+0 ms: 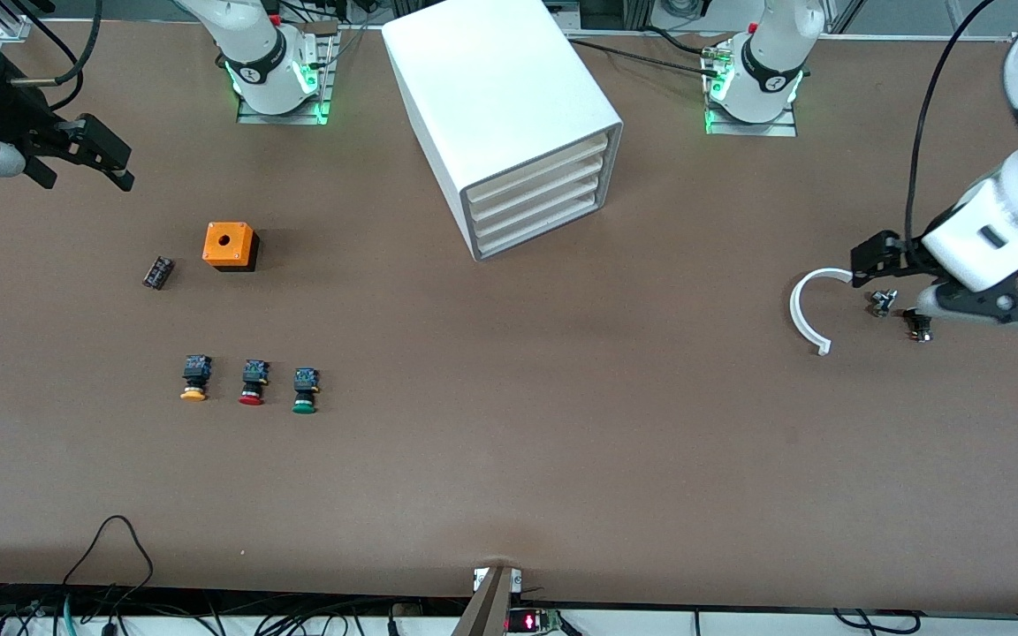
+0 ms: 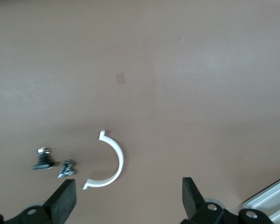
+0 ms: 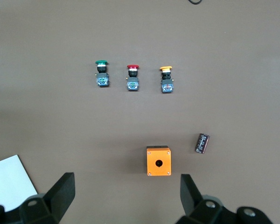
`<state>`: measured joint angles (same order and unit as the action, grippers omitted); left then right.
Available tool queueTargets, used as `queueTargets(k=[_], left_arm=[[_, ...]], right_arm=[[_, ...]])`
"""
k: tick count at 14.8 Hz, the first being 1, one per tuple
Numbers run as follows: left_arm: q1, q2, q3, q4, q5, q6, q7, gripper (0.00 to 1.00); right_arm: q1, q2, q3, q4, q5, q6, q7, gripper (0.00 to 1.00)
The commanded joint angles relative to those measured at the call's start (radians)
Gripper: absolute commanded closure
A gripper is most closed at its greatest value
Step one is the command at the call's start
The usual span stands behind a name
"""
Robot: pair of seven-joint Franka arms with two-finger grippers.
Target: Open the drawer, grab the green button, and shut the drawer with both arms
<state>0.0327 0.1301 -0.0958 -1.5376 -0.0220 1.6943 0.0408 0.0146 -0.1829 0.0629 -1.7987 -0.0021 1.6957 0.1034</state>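
Cabinet (image 1: 509,124) drawers (image 1: 537,200) sitting shut; green button (image 1: 305,390) lying amid wide bare table (image 1: 562,442). Left gripper (image 1: 902,287) hovering spread over white clip (image 1: 809,305); right gripper (image 1: 89,159) hovering spread at table's edge.

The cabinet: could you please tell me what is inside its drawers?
Nothing inside shows. All four drawers of the cabinet are shut, so only their cream fronts are visible. The green button lies out on the table.

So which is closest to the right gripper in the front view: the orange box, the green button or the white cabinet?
From the right gripper:
1. Orange box, just beside the gripper's end of the table.
2. Green button, nearer the front camera.
3. White cabinet, mid-table, between the arms' bases.
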Motion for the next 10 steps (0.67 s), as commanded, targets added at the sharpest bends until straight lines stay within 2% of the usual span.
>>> queueTargets(k=[1,4,6,10], left_arm=[[-0.069,-0.220,0.103,-0.281,-0.081,0.143,0.025,0.00],[-0.070,-0.204,0.085,-0.260,0.083,0.143,0.025,0.00],[-0.065,-0.198,0.079,-0.260,0.080,0.127,0.022,0.00],[-0.066,-0.196,0.077,-0.225,0.080,0.012,0.022,0.00]], right_arm=[[0.005,-0.020,-0.008,-0.011,0.021,-0.015,-0.019,0.00],[0.005,-0.020,-0.008,-0.011,0.021,-0.016,-0.018,0.00],[0.005,-0.021,-0.008,-0.011,0.021,-0.015,-0.018,0.00],[0.005,-0.021,-0.008,-0.010,0.021,-0.016,-0.018,0.00]])
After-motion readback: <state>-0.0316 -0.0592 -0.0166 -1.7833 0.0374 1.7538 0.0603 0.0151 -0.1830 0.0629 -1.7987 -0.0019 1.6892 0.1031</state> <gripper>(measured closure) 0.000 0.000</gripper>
